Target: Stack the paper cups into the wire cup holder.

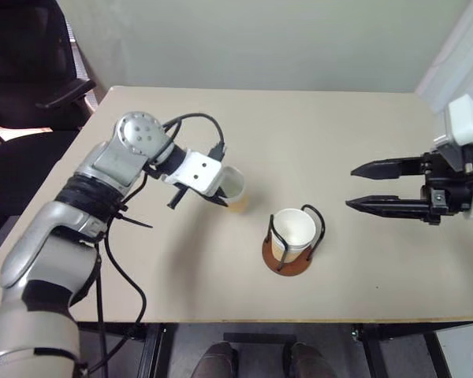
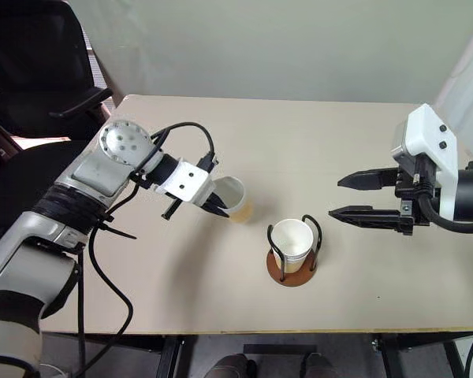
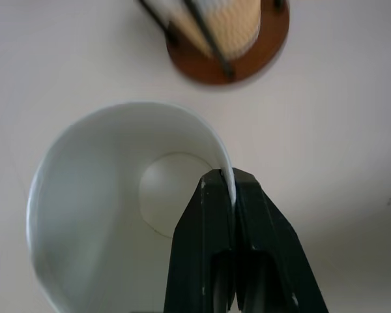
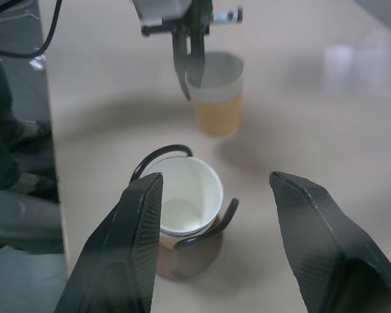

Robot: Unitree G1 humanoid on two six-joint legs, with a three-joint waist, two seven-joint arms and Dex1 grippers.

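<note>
Paper cup (image 1: 235, 187) hangs by its rim, pinched in the closed left tool (image 1: 220, 194) just above the worktop (image 1: 315, 134) and left of the wire cup holder (image 1: 293, 240), which already carries at least one cup (image 1: 292, 229). To nest it cleanly, I'd level its mouth, centre it over the seated cup between the wire loops, then lower straight down before letting go. Further right, the right tool (image 1: 353, 187) hovers open and empty, and I can read no brand, label or writing anywhere.
</note>
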